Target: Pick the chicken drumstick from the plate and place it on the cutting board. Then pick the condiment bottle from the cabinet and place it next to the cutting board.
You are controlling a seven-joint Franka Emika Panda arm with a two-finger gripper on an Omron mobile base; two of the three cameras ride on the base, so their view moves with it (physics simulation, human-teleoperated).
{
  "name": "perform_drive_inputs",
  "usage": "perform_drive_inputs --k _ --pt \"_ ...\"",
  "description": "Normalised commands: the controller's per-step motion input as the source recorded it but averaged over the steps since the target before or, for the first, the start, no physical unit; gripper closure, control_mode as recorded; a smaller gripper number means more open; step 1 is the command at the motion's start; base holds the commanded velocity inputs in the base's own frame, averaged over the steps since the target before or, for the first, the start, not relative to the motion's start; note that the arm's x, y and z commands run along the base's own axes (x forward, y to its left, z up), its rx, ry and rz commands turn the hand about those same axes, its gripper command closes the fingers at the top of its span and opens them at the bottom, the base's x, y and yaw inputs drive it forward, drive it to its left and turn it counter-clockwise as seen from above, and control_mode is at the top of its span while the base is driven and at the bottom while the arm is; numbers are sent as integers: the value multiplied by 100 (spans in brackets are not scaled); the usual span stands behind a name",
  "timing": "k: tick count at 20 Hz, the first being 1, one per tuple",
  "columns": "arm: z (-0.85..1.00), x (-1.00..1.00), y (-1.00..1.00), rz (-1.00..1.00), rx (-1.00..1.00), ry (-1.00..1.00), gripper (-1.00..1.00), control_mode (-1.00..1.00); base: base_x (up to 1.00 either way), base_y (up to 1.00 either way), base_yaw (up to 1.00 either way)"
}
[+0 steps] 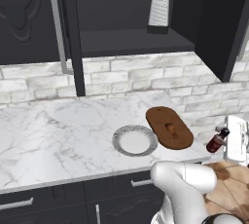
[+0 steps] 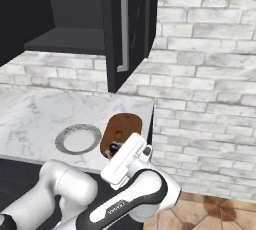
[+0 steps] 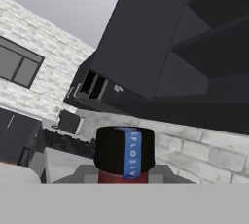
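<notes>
Landmark is the board (image 1: 169, 127). Left of it, touching its edge, the plate (image 1: 135, 140) sits bare since the drumstick (image 1: 170, 128) already lies mid-board. Above and back, the cabinet (image 1: 136, 40) stands open, grater (image 1: 159, 7) on its shelf. Right of the board, off the counter edge, the gripper (image 1: 228, 138) is clamped on the bottle (image 1: 217, 141), held tilted, likely being carried to a spot beside the board.

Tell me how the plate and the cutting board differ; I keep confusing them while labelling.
The plate is round, grey-rimmed with a white centre, and bare; the cutting board is an oval of dark-brown wood, longer than the plate, with the chicken drumstick on it. Both lie flat on the marble counter.
</notes>
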Motion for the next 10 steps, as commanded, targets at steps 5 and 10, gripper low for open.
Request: perform_drive_inputs --k 5,10 --pt "-26 0 -4 0 0 0 100 -100 0 0 0" --pt "-26 7 0 0 2 0 100 -100 0 0 0"
